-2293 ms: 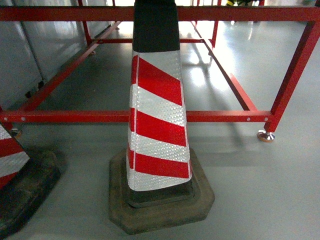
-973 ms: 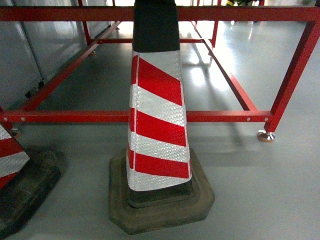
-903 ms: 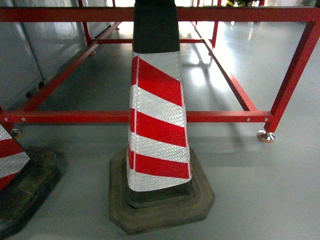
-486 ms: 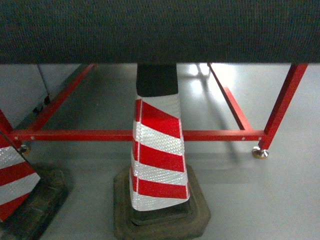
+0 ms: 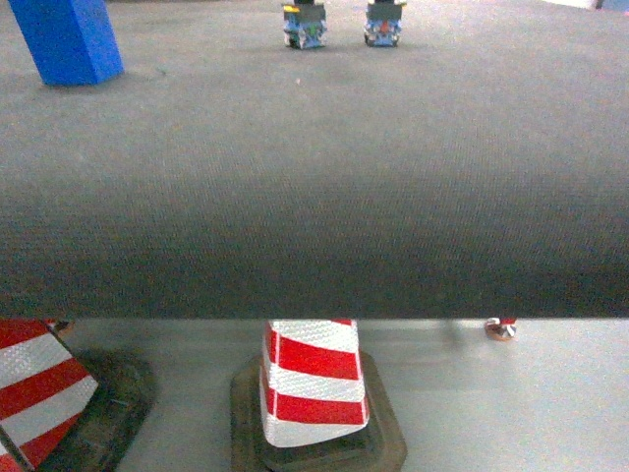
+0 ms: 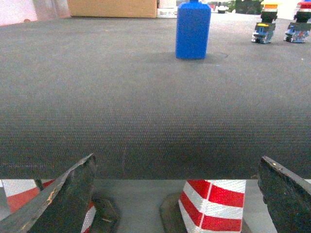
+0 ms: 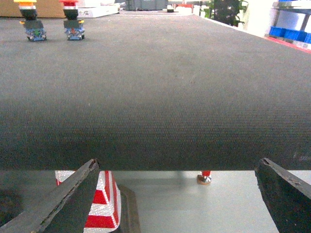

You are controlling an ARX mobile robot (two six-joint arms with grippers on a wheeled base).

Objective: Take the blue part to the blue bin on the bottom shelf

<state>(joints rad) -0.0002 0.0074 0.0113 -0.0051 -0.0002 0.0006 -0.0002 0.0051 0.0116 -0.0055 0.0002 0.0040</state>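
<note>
Filling most of every view, one big dark grey table top (image 5: 314, 177) with a rough mat is seen, and its near edge runs straight across. Under that edge, on the pale floor, two red and white cones (image 5: 313, 388) are counted in the head view, one in the middle and one (image 5: 34, 388) cut off at the left. One shiny foot (image 5: 500, 328) of a red frame is seen on the floor to the right.

One blue part (image 6: 193, 30) is stood upright on the near part of the mat, to the left in the head view, well apart from both grippers. Two small push buttons (image 5: 305, 25) are stood side by side farther right, one with a yellow cap (image 7: 30, 22) and one with a red cap (image 7: 72, 20).

The left gripper (image 6: 177, 199) is held low in front of the table edge with its jaws spread wide, and nothing is held or touched. The right gripper (image 7: 177, 199) is held the same way, jaws wide, with nothing between them.
</note>
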